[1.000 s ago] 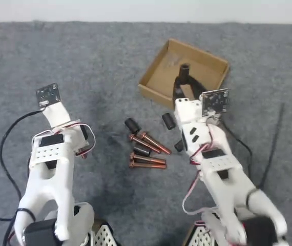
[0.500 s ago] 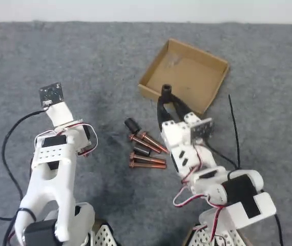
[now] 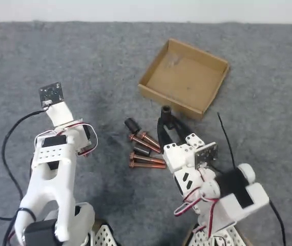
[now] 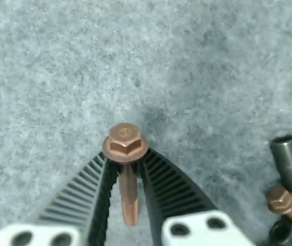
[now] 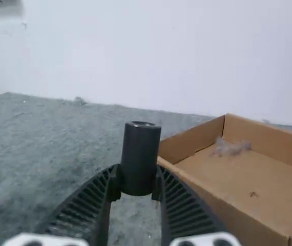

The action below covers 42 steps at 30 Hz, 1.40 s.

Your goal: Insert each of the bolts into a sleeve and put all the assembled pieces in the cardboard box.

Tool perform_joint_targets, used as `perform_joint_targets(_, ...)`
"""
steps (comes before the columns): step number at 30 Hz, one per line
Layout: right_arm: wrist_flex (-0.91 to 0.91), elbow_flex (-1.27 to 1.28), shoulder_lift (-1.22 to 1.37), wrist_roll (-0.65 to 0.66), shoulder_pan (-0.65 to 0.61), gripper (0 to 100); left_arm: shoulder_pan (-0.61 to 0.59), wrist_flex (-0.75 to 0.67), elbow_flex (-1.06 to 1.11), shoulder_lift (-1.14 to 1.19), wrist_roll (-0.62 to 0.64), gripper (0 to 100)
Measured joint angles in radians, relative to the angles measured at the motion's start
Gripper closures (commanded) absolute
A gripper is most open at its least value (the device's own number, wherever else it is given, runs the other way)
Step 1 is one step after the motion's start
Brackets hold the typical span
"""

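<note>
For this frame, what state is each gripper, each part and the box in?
left gripper, shut on a bolt
right gripper, shut on a sleeve held upright
cardboard box, open, no pieces inside
loose bolts, lying flat, none in a sleeve
loose sleeves, unheld, no bolt inserted

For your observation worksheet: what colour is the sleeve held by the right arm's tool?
The sleeve is black, clearest in the right wrist view.

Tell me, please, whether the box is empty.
Empty of parts: the box has a bare floor, with just a little fluff inside.
</note>
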Motion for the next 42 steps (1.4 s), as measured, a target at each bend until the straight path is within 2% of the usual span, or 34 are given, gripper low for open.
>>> perform_joint_targets(4, 0.0, -0.009, 0.041, 0.0, -0.038, 99.1, 0.051, -0.041, -0.005, -0.021, -0.002, 99)
perform_joint_targets(9, 0.0, -0.009, 0.046, 0.0, -0.063, 99.1, 0.172, -0.054, -0.055, -0.183, 0.0, 99)
perform_joint_targets(18, 0.0, -0.009, 0.049, 0.0, -0.101, 99.1, 0.456, -0.262, -0.061, -0.407, 0.0, 99)
perform_joint_targets(25, 0.0, -0.009, 0.049, 0.0, -0.129, 99.1, 0.562, -0.356, -0.061, -0.416, 0.0, 99)
perform_joint_targets(32, 0.0, -0.009, 0.049, 0.0, -0.13, 99.1, 0.637, -0.347, -0.061, -0.416, 0.0, 99)
perform_joint_targets(42, 0.0, -0.009, 0.049, 0.043, -0.13, 99.1, 0.651, -0.16, -0.061, -0.605, 0.0, 99)
